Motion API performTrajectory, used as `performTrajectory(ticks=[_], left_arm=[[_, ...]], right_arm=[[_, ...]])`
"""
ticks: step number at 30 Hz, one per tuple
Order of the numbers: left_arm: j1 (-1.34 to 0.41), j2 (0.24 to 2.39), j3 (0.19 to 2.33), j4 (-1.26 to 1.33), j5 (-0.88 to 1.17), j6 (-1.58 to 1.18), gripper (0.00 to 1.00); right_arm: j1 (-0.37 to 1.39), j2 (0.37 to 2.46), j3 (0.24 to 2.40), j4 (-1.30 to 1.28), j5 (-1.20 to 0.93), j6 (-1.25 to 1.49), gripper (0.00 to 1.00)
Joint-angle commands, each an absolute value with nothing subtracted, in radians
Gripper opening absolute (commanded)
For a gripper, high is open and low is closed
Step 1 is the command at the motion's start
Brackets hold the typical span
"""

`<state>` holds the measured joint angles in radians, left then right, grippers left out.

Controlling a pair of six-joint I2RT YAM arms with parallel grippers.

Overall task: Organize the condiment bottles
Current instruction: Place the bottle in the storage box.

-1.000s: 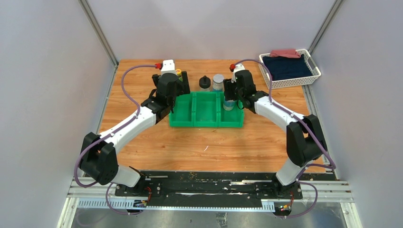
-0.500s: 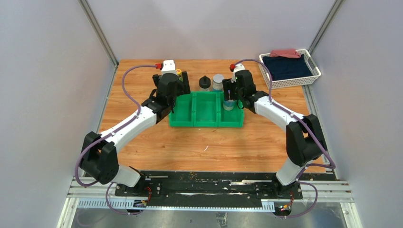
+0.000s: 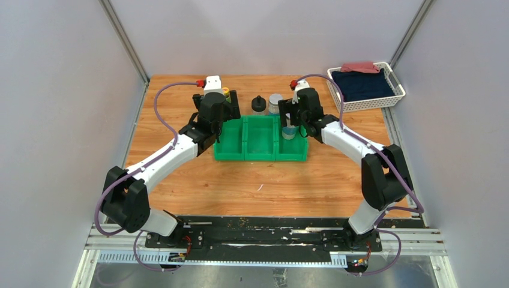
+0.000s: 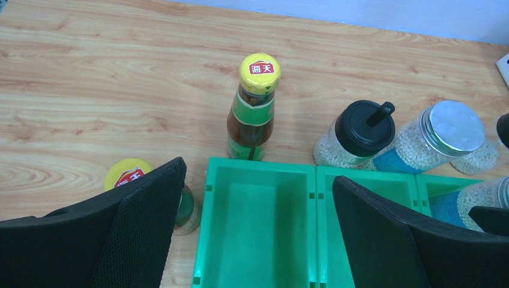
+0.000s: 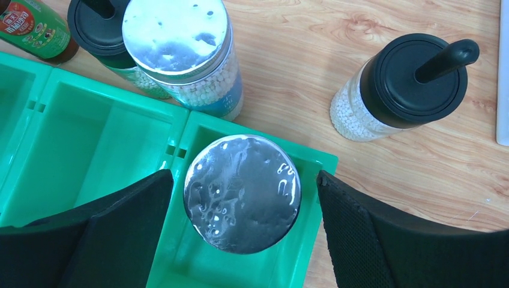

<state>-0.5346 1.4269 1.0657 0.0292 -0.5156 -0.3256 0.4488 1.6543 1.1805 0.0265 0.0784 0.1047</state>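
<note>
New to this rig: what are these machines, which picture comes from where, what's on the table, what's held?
Two robot arms are bolted at the near edge of a wooden table. One picture looks down from above and behind them; the other two come from cameras on the wrists. A green three-compartment bin sits on the table. The right gripper stands open around a silver-lidded shaker in the right compartment, with gaps on both sides. The left gripper hangs open and empty over the bin's left compartment. Outside the bin stand another shaker, two black-lidded bottles and two yellow-capped brown bottles.
</note>
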Motion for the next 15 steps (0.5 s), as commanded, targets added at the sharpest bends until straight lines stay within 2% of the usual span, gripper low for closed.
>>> performTrajectory(ticks=[1,15], left_arm=[[-0.543,1.413,1.06,0.046,-0.519,-0.332,1.0],[-0.543,1.394,1.085,0.033,-0.524,-0.322,1.0]], right_arm=[[0.438,1.633,1.225,0.005,0.078,0.092,0.93],[0.452,1.667,1.448,-0.158,0.027,0.048,0.94]])
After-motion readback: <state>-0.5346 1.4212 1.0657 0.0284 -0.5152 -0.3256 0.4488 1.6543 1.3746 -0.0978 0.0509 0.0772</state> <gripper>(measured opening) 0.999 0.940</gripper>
